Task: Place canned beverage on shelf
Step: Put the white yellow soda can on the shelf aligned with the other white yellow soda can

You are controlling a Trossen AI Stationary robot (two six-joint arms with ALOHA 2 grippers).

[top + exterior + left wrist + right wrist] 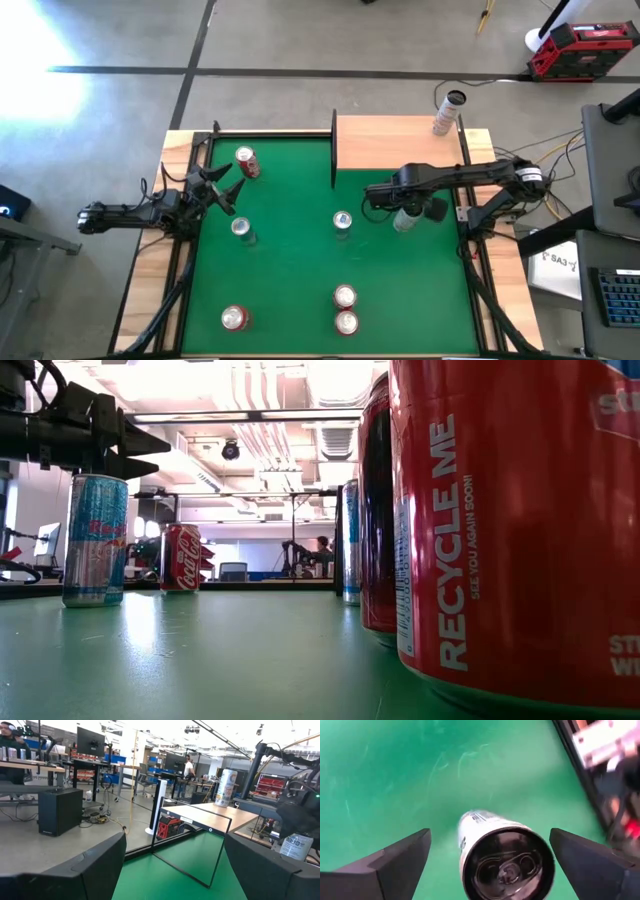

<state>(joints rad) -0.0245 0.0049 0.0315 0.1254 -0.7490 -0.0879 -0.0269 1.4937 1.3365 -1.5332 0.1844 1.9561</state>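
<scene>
**Right jaws spread wide over a white can near the shelf**

The right gripper (490, 851) hangs above a white can (501, 856) that stands upright on the green table (290, 260), just in front of the shelf (395, 140); its jaws stand wide apart on either side of the can, touching nothing. One tall can (447, 112) already stands on the shelf's far right corner. The left gripper (222, 186) waits well to the left of the shelf, beside a red can (247, 162), jaws partly open and empty.
</scene>
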